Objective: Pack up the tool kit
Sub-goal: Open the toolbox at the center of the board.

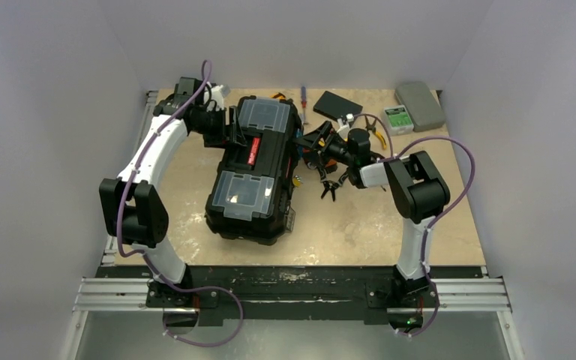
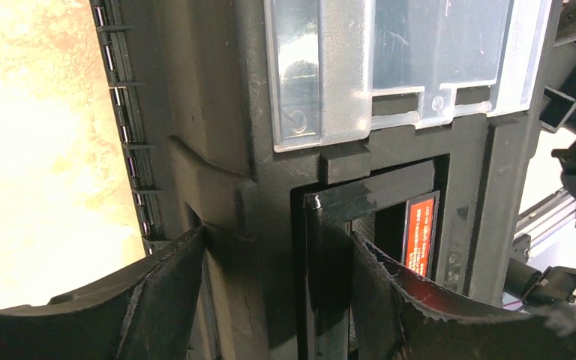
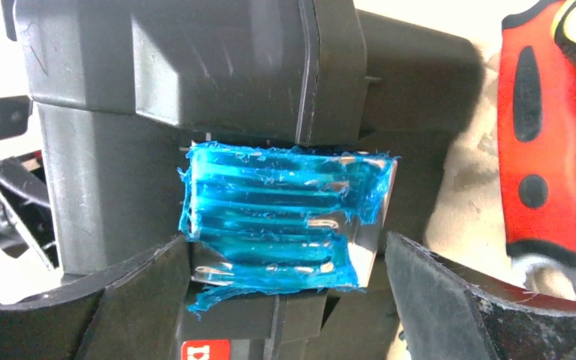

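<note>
The tool kit [image 1: 251, 172] is a large black toolbox lying mid-table with its lid down and two clear lid compartments [image 2: 390, 60]. My left gripper [image 1: 232, 129] [image 2: 277, 236] is at the lid's far left side. Its fingers [image 2: 172, 292] press on either side of a lid ridge and the end of the glossy handle [image 2: 322, 262], next to a red label [image 2: 422, 232]. My right gripper [image 1: 313, 146] [image 3: 285, 247] stands open at the box's right side, around a metal latch [image 3: 285, 210] covered in blue film. There is a gap at its right finger [image 3: 450, 300].
A red and black tool handle [image 3: 547, 150] lies just right of the latch. Loose pliers [image 1: 330, 184] sit below the right gripper. Along the back are a screwdriver [image 1: 304, 101], a flat black box [image 1: 337, 105], a green-white packet [image 1: 398, 118] and a grey case [image 1: 420, 105].
</note>
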`<state>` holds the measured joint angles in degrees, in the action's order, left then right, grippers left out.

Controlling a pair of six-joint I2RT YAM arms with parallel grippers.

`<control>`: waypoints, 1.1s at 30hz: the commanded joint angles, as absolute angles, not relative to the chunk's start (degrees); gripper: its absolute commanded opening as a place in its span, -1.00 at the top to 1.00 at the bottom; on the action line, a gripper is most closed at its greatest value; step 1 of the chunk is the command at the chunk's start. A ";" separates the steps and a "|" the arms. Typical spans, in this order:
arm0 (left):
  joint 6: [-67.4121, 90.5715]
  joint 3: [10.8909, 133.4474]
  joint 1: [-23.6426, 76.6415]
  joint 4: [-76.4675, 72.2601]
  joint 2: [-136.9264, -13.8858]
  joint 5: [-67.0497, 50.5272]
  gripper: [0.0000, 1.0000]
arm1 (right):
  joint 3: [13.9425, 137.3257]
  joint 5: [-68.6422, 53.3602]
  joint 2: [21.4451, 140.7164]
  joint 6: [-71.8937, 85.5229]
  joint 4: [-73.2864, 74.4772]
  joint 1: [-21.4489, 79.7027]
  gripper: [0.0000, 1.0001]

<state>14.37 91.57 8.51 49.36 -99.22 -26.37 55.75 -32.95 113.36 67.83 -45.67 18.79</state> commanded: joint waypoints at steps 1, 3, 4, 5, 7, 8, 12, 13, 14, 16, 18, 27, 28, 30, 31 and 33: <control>15.78 89.47 10.04 51.70 -105.10 -33.72 0.07 | 54.80 -38.78 119.23 77.32 -64.96 18.53 -0.89; 15.81 89.35 9.71 51.41 -106.46 -36.59 0.10 | 55.40 -39.19 121.52 81.13 -70.91 18.59 -0.89; 15.96 89.30 9.41 51.06 -107.31 -37.95 0.12 | 55.80 -39.59 122.28 82.58 -72.97 18.67 -0.89; 16.07 89.34 9.02 50.87 -107.98 -39.33 0.15 | 56.29 -39.82 122.89 83.13 -74.14 18.71 -0.90; 16.36 89.09 8.19 50.32 -108.45 -41.77 0.20 | 57.26 -40.50 123.82 84.76 -77.06 18.95 -0.91; 16.54 88.69 7.85 49.74 -108.43 -42.87 0.23 | 57.94 -40.92 124.34 85.70 -78.37 19.10 -0.91; 16.74 88.13 7.56 48.72 -108.56 -44.83 0.26 | 60.06 -41.94 126.37 91.30 -85.27 19.71 -0.92; 16.78 88.10 7.51 48.68 -108.85 -45.35 0.27 | 60.45 -42.00 126.81 92.87 -87.49 19.89 -0.92; 16.85 88.15 7.55 48.65 -109.10 -45.77 0.28 | 60.75 -41.96 127.22 94.12 -88.71 19.99 -0.91; 16.87 88.24 7.56 48.76 -109.34 -45.69 0.30 | 61.11 -41.71 127.63 95.99 -90.27 20.19 -0.80; 16.64 88.37 7.56 49.14 -109.17 -44.62 0.30 | 61.17 -41.69 127.47 96.53 -90.35 20.21 -0.65; 14.83 89.47 8.01 52.25 -108.36 -37.10 0.31 | 59.92 -41.64 123.91 94.00 -86.66 20.21 -0.06; 14.51 89.64 8.24 52.66 -108.20 -35.76 0.31 | 59.60 -41.36 123.28 92.75 -85.07 20.11 0.07; 13.88 90.10 8.85 53.66 -108.11 -32.96 0.31 | 59.27 -40.84 122.09 90.63 -81.74 20.12 0.34; 13.67 90.28 9.14 54.15 -108.11 -31.82 0.31 | 59.08 -40.60 121.62 89.81 -80.21 20.13 0.41; 13.28 90.66 9.63 54.84 -108.10 -30.32 0.31 | 58.85 -40.14 120.93 88.76 -78.52 20.05 0.49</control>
